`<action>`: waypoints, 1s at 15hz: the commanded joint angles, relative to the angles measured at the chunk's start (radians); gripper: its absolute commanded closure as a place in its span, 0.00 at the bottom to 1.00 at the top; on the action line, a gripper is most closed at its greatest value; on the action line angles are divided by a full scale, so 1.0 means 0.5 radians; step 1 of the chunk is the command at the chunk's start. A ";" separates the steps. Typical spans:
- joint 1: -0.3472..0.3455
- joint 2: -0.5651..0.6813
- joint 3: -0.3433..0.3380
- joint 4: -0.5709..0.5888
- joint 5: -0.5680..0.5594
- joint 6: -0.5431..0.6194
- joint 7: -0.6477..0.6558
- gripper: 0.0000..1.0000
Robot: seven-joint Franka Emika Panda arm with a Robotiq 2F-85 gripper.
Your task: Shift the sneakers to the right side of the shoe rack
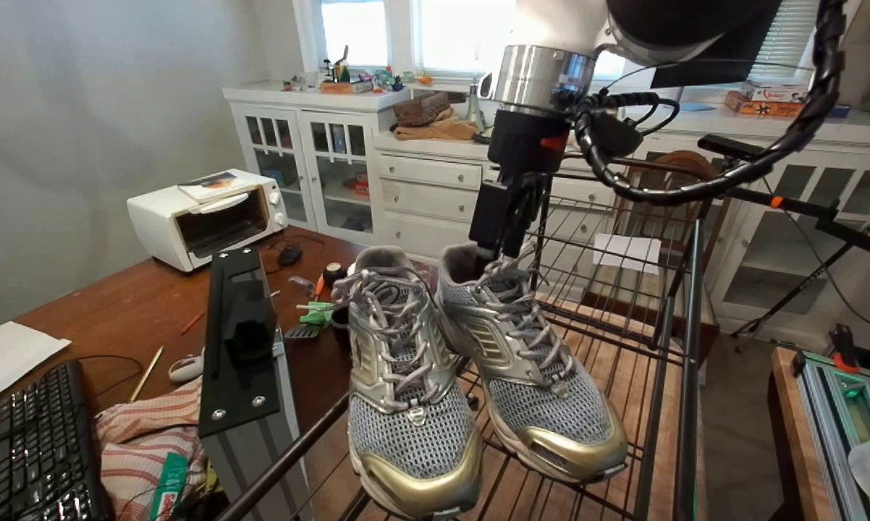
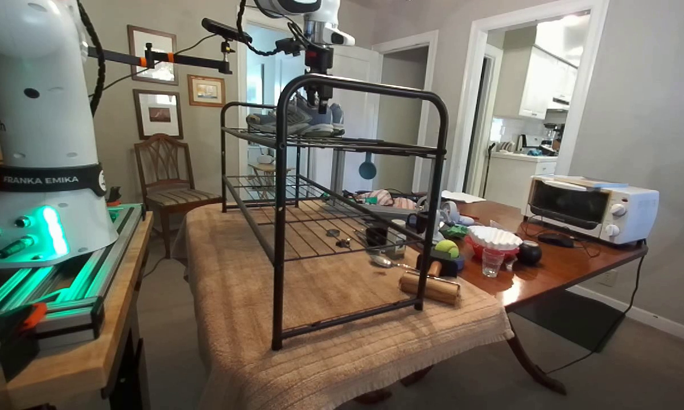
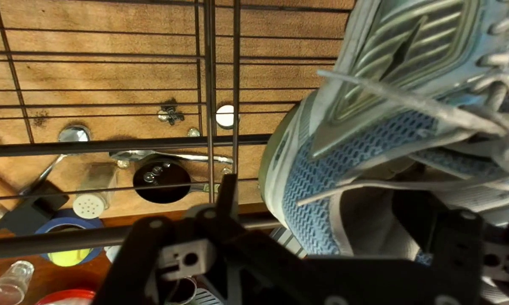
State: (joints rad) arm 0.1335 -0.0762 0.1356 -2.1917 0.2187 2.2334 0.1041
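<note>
The sneakers, two grey mesh shoes with metallic toe caps, stand side by side on the top shelf of the shoe rack, one sneaker (image 1: 413, 391) beside the other (image 1: 543, 362). They also show at the rack's far end in an exterior view (image 2: 285, 121). The dark wire shoe rack (image 2: 278, 239) shows in the wrist view too (image 3: 89, 147). My gripper (image 1: 496, 253) is at the heel opening of the sneaker nearer the arm. In the wrist view my gripper (image 3: 322, 207) is open, one finger inside the opening, the other outside past the heel (image 3: 305, 203), apart from it.
A tall black-topped metal post (image 1: 243, 347) stands close beside the rack. Under the rack lie a small black pan (image 3: 161, 180), spoons and a shaker (image 3: 89, 205). A tennis ball (image 2: 446, 247), rolling pin (image 2: 430, 286) and toaster oven (image 2: 592, 205) sit on the table.
</note>
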 commanded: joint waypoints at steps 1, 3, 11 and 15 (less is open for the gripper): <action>0.004 0.077 0.010 0.072 -0.055 -0.069 0.081 0.40; 0.005 0.089 0.010 0.085 -0.048 -0.083 0.075 0.54; 0.003 0.064 -0.005 0.106 0.059 -0.155 -0.148 1.00; -0.012 0.027 -0.027 0.097 0.074 -0.190 -0.325 0.98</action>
State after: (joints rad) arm 0.1327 -0.0454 0.1341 -2.1539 0.2262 2.1878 0.0067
